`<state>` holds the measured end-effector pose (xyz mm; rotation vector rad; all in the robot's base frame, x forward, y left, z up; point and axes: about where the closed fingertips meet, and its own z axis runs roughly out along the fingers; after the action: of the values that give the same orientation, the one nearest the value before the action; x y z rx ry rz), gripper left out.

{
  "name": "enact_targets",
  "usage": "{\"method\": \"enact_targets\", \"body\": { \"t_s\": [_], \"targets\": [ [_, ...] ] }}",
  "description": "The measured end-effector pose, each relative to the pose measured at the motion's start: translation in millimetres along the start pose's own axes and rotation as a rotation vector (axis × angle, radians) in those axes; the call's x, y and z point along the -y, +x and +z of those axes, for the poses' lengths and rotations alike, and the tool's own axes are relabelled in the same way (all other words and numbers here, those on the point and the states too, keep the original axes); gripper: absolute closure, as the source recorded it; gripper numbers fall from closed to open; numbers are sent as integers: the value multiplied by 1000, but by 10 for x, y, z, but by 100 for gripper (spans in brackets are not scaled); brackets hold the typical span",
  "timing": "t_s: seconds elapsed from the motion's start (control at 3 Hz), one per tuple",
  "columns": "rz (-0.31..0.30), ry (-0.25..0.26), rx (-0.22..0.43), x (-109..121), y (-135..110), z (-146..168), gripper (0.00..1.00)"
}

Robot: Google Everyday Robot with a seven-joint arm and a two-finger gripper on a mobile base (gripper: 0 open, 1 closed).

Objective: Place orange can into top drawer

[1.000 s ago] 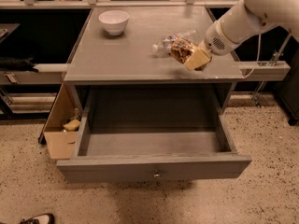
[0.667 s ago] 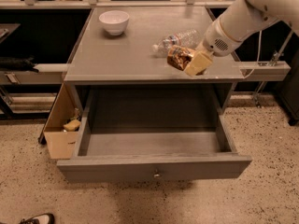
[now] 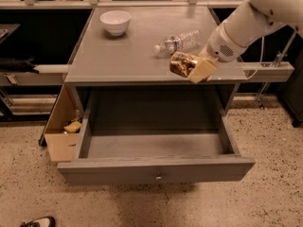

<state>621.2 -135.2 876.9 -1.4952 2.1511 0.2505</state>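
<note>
Mottled orange-brown, the orange can (image 3: 182, 63) lies sideways, its long axis about level, one end toward the tabletop's (image 3: 118, 56) left side. The gripper (image 3: 193, 68) has its jaws clamped on it, just above the tabletop's front right edge. The white arm (image 3: 241, 25) slopes down from beyond the tabletop's right edge. The top drawer (image 3: 156, 170) stands open under the tabletop.

Mottled orange can (image 3: 182, 63) in tan claw (image 3: 192, 68) at grey cabinet (image 3: 128, 58) edge, white bowl (image 3: 116, 21)
</note>
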Motion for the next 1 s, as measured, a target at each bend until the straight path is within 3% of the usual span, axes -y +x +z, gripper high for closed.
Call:
{"method": "enact_targets", "body": {
  "t_s": [0.33, 0.67, 1.0],
  "targets": [
    [-48, -2, 59, -271, 5, -58, 100],
    [-61, -51, 100, -689, 253, 105, 100],
    [-44, -115, 102, -902, 512, 435, 100]
  ]
}}
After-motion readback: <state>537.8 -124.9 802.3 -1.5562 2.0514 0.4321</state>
